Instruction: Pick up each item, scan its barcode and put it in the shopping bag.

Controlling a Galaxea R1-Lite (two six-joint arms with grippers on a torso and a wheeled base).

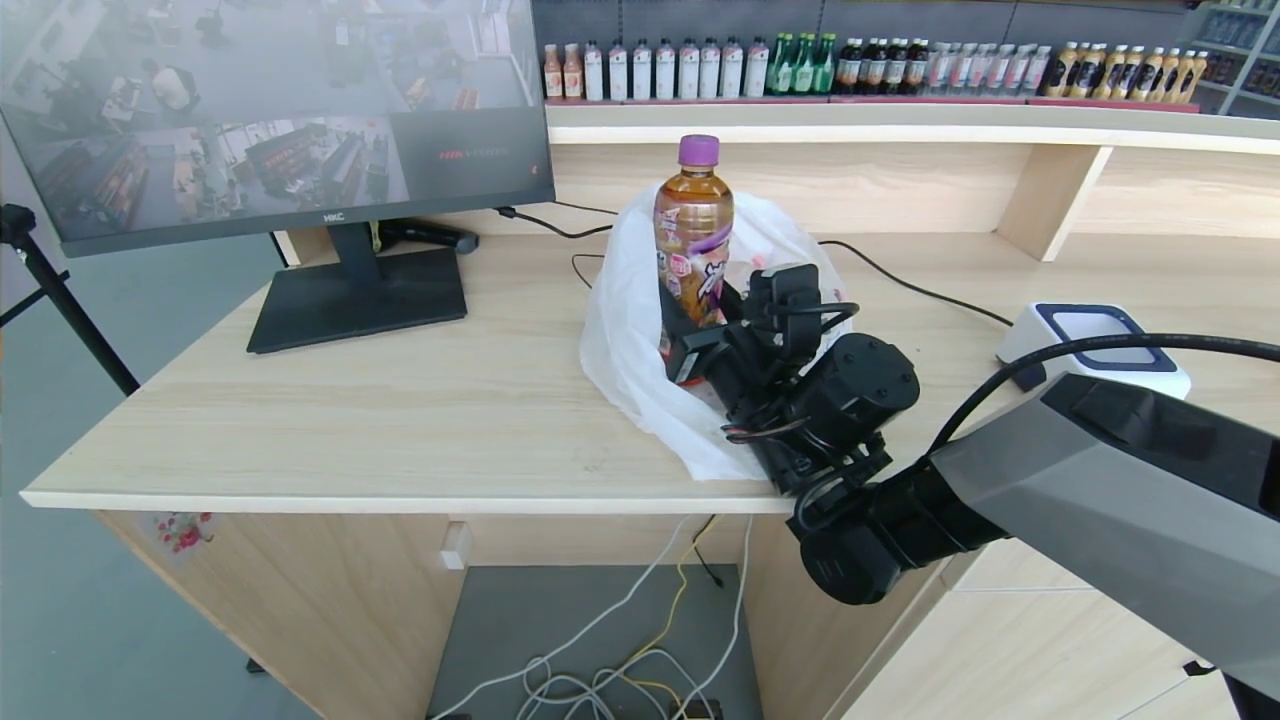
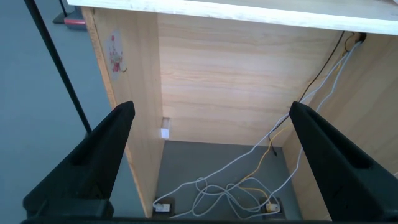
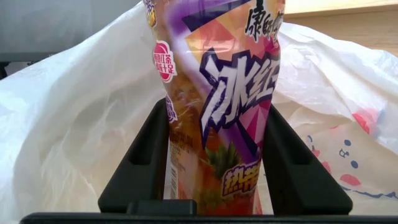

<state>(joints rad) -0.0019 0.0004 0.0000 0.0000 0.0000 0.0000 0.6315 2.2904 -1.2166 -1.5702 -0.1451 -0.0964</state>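
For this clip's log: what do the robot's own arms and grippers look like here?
The right arm has an angular grey shell, then round black joint housings with loose black cables looping beside them. The right gripper and left gripper both have two flat, matte black, wedge-shaped fingers, unmarked.

The right arm (image 1: 1100, 490) comes in from the near right, its grey forearm slanting leftward over the near edge of the counter (image 1: 400, 400); its black wrist (image 1: 850, 400) angles on toward the far left; the right end effector (image 1: 712, 325) is clamped on the lower half of an upright bottle (image 1: 693, 225), one black finger (image 3: 146, 155) pressed against each side of the label; the left end effector (image 2: 211, 143) hangs low before the counter's near face, below its top, its two fingers (image 2: 93, 162) spread wide apart.
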